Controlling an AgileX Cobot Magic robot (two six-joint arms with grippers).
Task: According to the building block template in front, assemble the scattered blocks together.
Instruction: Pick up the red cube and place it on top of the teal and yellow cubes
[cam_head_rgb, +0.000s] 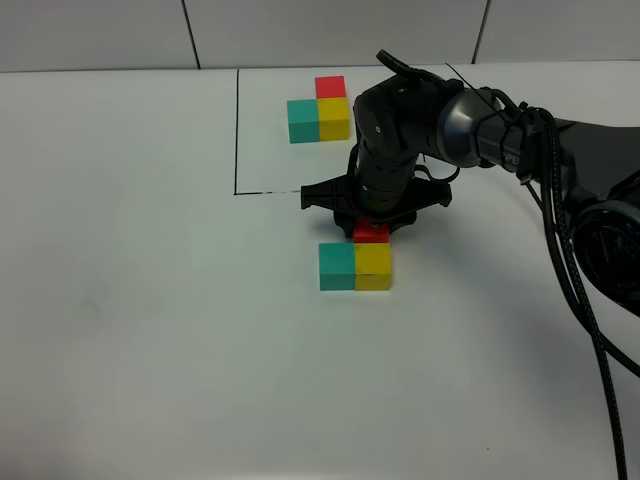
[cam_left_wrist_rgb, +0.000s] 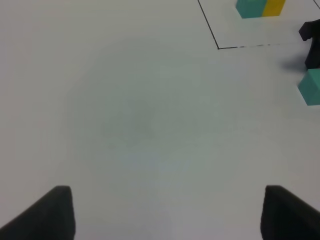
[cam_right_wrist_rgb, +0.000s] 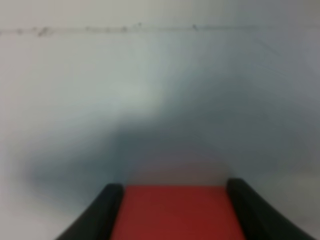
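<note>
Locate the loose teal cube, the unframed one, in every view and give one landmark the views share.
Exterior high: loose teal cube at centre, touching the yellow cube.
Left wrist: only its corner, at the edge.
Right wrist: not in view.
Shared landmark: thin black drawn line.

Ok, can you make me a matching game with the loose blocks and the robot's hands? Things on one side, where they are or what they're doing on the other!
Things:
1. red block
2. teal block
3. yellow block
4. left hand

Places or states:
A. open over bare table, holding nothing
B. gripped in the right hand, just behind the yellow one
C. touching the teal one on its right side
D. left end of the loose pair

Pairs: 1-B, 2-D, 3-C, 4-A
</note>
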